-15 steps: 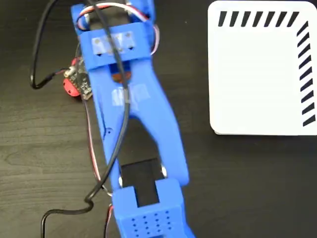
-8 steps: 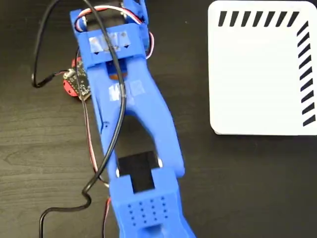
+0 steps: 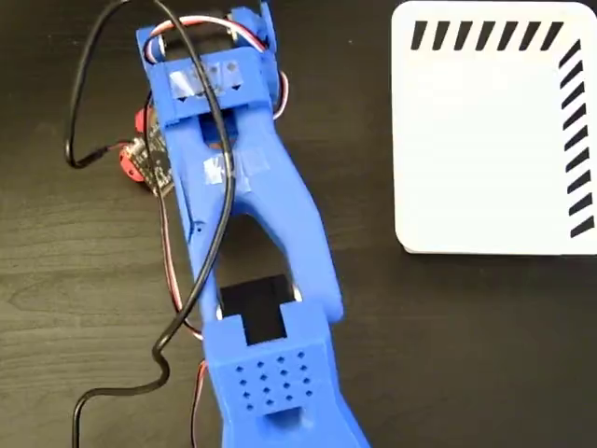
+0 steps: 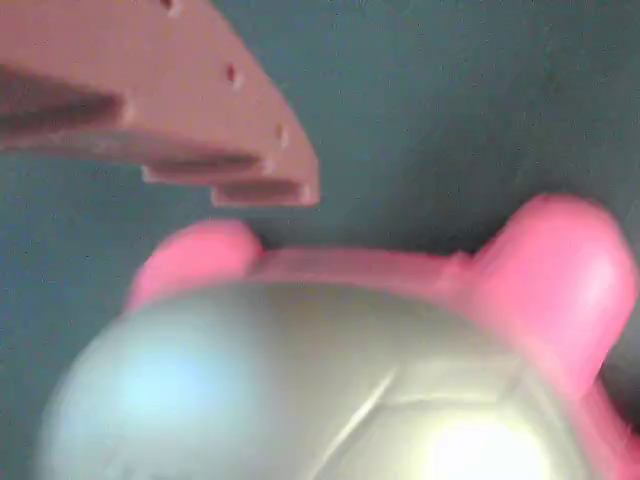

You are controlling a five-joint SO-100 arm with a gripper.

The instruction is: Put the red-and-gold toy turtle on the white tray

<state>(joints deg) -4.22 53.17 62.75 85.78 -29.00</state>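
Judging by both views, you're early: the squishy red-and-gold toy turtle point(image 4: 330, 380) sits at the fixed view's upper left, mostly under the blue arm point(image 3: 247, 205). The flat striped white tray point(image 3: 485, 140) at upper right is empty. Whether the gripper is gripping is hidden.

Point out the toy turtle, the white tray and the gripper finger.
toy turtle point(image 4: 330, 390), wrist view, on its domed shell.
white tray point(image 3: 485, 149), fixed view, on its bare white middle.
finger point(image 4: 160, 100), wrist view, on its flat side above the turtle.
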